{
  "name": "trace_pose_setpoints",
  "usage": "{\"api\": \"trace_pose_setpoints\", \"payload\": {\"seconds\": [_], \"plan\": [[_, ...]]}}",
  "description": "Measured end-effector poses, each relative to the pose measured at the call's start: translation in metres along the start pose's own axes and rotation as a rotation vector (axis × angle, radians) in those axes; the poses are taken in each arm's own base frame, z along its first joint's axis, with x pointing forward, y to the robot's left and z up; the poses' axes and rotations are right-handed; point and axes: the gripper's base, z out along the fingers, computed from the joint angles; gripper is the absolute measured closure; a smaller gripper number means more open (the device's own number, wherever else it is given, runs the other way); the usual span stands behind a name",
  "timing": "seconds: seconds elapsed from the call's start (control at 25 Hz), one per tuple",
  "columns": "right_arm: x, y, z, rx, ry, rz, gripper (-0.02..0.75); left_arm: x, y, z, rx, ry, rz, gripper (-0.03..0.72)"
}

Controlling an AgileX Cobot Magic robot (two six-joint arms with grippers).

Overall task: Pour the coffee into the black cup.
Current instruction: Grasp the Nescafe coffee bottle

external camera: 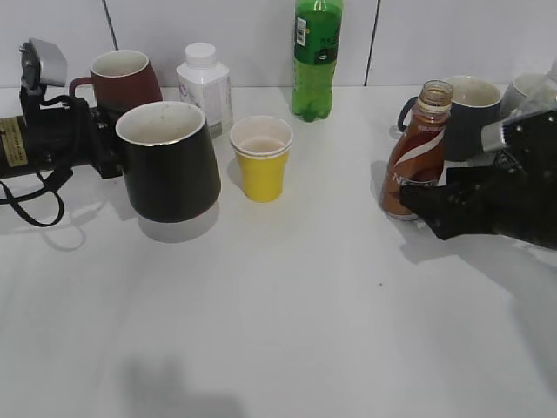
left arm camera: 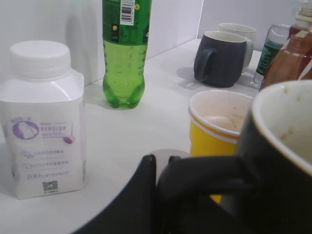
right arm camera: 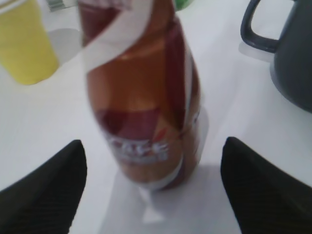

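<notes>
The black cup (external camera: pixel 170 165), glossy with a white inside, hangs slightly tilted just above the table at the left, a shadow under it. My left gripper (external camera: pixel 109 144) is shut on its loop handle; the left wrist view shows the jaws (left arm camera: pixel 163 165) clamped on the handle and the cup (left arm camera: pixel 282 161) close by. The coffee bottle (external camera: pixel 418 157), brown with a white swirl, stands uncapped on the table at the right. My right gripper (external camera: pixel 426 205) is open at its base. In the right wrist view the bottle (right arm camera: pixel 141 97) stands just ahead of the spread fingers (right arm camera: pixel 153 146), untouched.
A yellow paper cup (external camera: pixel 261 157) stands between cup and bottle. Along the back wall are a maroon mug (external camera: pixel 122 78), a white plastic bottle (external camera: pixel 204 83) and a green soda bottle (external camera: pixel 316 57). A dark grey mug (external camera: pixel 470 113) and a white mug (external camera: pixel 526 87) stand behind the coffee.
</notes>
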Motion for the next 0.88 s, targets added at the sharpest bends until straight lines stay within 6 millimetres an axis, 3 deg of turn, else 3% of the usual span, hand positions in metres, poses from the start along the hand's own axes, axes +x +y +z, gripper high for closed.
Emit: {"api": "trace_pose_setpoints", "payload": {"seconds": [0.32, 0.64, 0.88], "plan": [[0.003, -0.015, 0.038, -0.064, -0.046, 0.005, 0.076, 0.0, 0.0, 0.0, 0.0, 0.0, 0.0, 0.649], [0.001, -0.014, 0.04, -0.089, -0.078, 0.004, 0.184, 0.0, 0.0, 0.0, 0.0, 0.0, 0.0, 0.649], [0.001, -0.014, 0.04, -0.09, -0.079, 0.004, 0.184, 0.0, 0.0, 0.0, 0.0, 0.0, 0.0, 0.649]]}}
